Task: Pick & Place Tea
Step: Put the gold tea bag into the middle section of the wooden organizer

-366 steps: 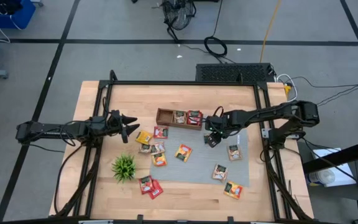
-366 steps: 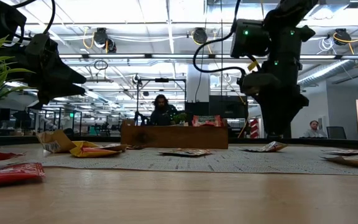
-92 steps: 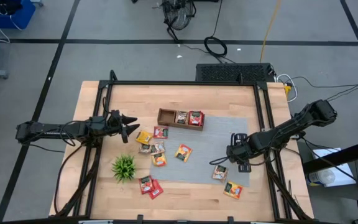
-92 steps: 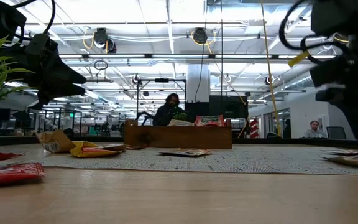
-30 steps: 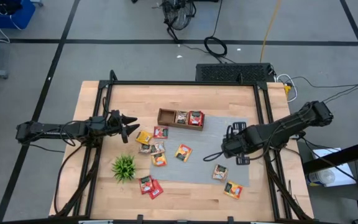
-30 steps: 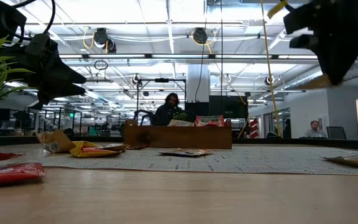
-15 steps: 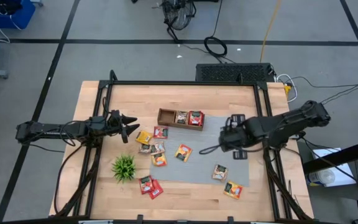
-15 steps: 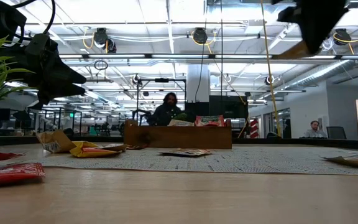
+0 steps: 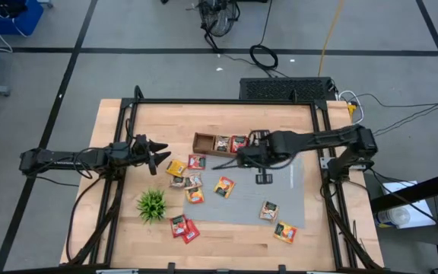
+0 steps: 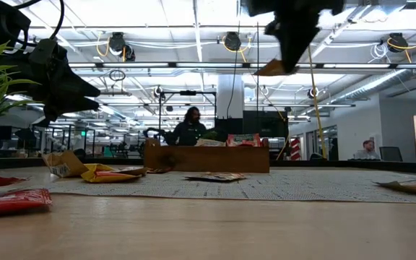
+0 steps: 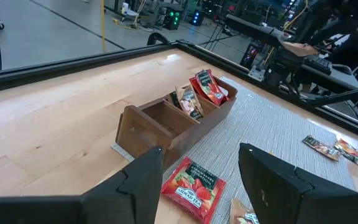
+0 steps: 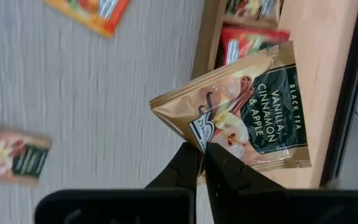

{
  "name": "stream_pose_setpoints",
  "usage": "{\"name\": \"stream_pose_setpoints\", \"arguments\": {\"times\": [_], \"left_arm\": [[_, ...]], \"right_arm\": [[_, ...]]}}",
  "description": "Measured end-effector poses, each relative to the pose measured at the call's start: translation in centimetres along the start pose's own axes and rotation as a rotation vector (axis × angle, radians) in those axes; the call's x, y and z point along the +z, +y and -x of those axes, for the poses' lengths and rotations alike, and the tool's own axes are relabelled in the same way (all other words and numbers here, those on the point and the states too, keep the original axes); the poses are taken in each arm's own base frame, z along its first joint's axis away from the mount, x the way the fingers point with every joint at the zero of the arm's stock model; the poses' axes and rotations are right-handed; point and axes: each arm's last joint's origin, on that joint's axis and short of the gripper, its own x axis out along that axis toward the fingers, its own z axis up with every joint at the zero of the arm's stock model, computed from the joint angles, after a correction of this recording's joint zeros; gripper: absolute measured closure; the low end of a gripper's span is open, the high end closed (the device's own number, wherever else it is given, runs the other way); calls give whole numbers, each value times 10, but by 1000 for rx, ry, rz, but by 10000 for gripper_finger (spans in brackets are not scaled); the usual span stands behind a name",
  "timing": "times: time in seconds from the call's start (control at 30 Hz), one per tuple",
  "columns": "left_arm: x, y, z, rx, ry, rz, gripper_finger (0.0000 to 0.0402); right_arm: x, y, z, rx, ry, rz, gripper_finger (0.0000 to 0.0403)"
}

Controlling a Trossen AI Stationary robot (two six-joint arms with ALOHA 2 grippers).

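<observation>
Wooden tray (image 9: 219,144), three compartments

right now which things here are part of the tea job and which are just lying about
Job: vanilla cinnamon packet pinched in the right gripper; wooden tray; loose tea packets on the grey mat.
Lying about: green plant; left gripper, open, waiting.

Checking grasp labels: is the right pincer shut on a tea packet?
Shut: the right pincer pinches the corner of a tan vanilla-cinnamon tea packet, held in the air.
</observation>
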Motion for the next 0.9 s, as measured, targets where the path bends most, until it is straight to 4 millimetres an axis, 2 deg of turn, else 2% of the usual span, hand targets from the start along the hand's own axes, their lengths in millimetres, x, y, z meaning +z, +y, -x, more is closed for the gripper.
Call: {"name": "stream_pose_setpoints", "arguments": {"times": [0.5,0.67,0.9], "left_arm": [[0,0,0,0,1,0,190],[0,0,0,0,0,0,190],[0,0,0,0,0,0,190]], "right_arm": [[76,-23,-44,-14,-50,-92,398],[91,-30,-65,-38,-59,-123,398],[98,-43,-92,-83,-25,-152,398]]}}
